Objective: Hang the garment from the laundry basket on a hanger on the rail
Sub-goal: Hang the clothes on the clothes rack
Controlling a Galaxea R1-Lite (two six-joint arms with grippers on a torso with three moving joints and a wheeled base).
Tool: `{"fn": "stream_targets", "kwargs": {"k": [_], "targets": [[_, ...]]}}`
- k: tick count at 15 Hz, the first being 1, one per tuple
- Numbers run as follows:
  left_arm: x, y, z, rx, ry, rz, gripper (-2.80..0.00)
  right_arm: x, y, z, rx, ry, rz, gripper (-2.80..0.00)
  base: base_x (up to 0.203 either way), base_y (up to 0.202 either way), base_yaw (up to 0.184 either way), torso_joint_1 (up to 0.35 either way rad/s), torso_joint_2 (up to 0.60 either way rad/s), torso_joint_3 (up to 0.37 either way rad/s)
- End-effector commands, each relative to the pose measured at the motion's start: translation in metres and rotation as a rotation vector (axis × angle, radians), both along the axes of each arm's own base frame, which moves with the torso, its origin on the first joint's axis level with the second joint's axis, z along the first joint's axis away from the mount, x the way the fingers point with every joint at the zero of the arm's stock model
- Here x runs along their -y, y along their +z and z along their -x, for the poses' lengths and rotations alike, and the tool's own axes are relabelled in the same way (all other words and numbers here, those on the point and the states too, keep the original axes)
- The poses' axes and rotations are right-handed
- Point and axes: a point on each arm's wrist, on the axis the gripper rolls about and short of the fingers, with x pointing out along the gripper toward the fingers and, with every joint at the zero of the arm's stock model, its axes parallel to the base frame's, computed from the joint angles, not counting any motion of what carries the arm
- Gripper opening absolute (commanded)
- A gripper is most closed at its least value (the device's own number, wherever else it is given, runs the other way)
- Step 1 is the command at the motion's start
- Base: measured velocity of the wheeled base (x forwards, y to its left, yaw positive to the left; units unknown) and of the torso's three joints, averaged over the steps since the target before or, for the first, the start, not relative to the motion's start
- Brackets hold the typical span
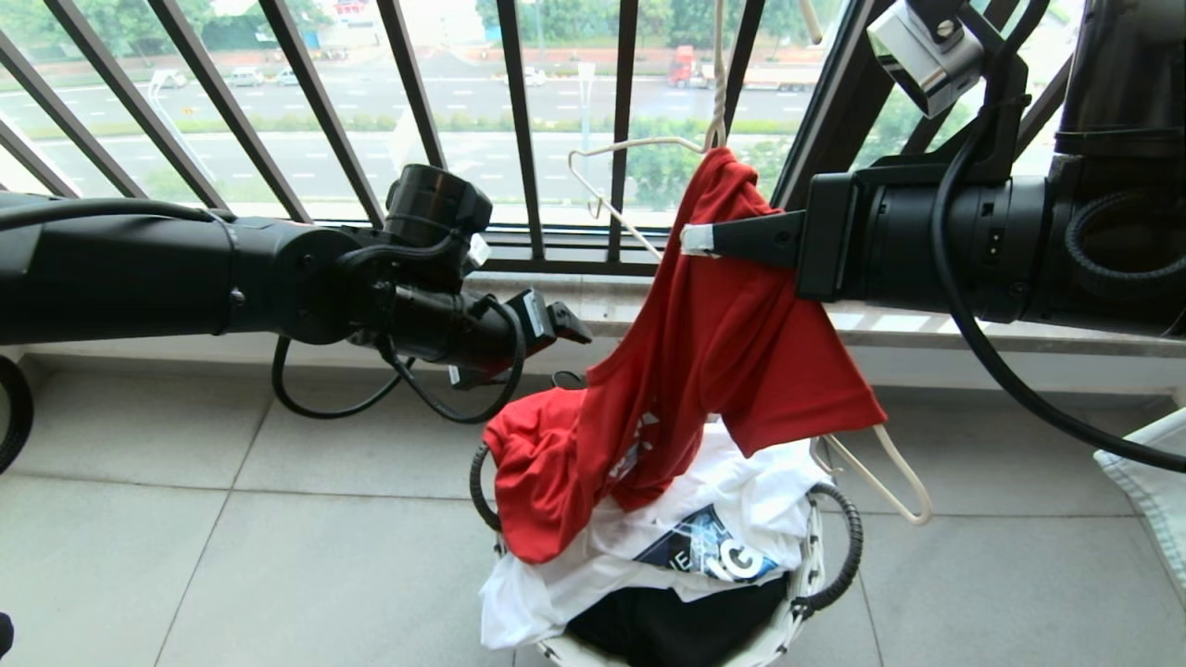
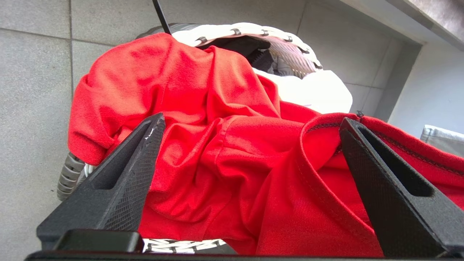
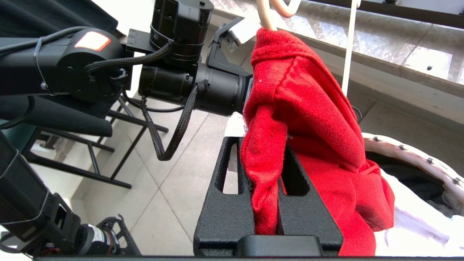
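Observation:
The red garment [image 1: 732,333] hangs partly on the cream hanger [image 1: 639,144], and its lower end trails into the laundry basket [image 1: 834,565]. My right gripper [image 1: 701,239] comes in from the right and is shut on a fold of the garment [image 3: 311,108] near its top, just below the hanger's neck [image 3: 265,16]. My left gripper [image 1: 567,326] hovers left of the garment, above the basket. Its fingers [image 2: 145,156] stand wide open over the bunched red cloth [image 2: 224,145], holding nothing. One hanger arm [image 1: 894,482] pokes out under a sleeve. The rail is out of view.
A white printed T-shirt [image 1: 750,505] and a black T-shirt [image 1: 676,630] lie in the basket. The black barred railing [image 1: 519,130] and a stone ledge [image 1: 936,326] run behind. White cloth [image 1: 1154,482] lies at the right edge, and black chair legs [image 3: 90,159] stand behind the left arm.

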Motion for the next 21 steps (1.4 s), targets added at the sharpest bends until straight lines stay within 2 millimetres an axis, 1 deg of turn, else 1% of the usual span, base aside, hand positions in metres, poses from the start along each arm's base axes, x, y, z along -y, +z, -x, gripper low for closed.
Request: {"fn": "stream_targets", "kwargs": {"k": [1,4,6,9,13,16,19,21], "targets": [[0.003,-0.003,-0.002,-0.021,-0.052,0.028,0.00,-0.001,0.000,0.001,-0.002,0.013,-0.001,-2.80,0.000,0.000,0.000,0.000,0.00,0.000],[0.014,-0.001,0.001,-0.021,-0.103,0.047,0.00,-0.001,0.000,0.001,-0.002,0.014,-0.001,-2.80,0.000,0.000,0.000,0.000,0.00,0.000],[0.019,-0.010,-0.004,-0.041,-0.109,0.036,0.00,-0.002,-0.001,0.001,-0.003,0.017,0.000,-2.80,0.000,0.000,0.000,0.000,0.00,0.000],[0.029,-0.025,-0.005,-0.073,-0.140,-0.001,0.00,-0.002,0.000,0.001,-0.002,0.018,-0.001,-2.80,0.000,0.000,0.000,0.000,0.00,0.000],[0.029,-0.043,-0.006,-0.147,-0.178,-0.114,0.00,-0.002,0.000,0.001,-0.002,0.018,-0.001,-2.80,0.000,0.000,0.000,0.000,0.00,0.000],[0.021,-0.038,-0.009,-0.120,-0.115,-0.157,0.00,-0.002,0.000,0.001,-0.002,0.014,-0.001,-2.80,0.000,0.000,0.000,0.000,0.00,0.000],[0.012,-0.034,-0.014,-0.045,0.020,-0.275,0.00,-0.002,0.000,0.001,-0.002,0.014,-0.001,-2.80,0.000,0.000,0.000,0.000,0.00,0.000],[0.008,-0.028,-0.015,-0.004,0.078,-0.323,0.00,-0.002,0.000,0.001,-0.002,0.014,-0.001,-2.80,0.000,0.000,0.000,0.000,0.00,0.000]]}}
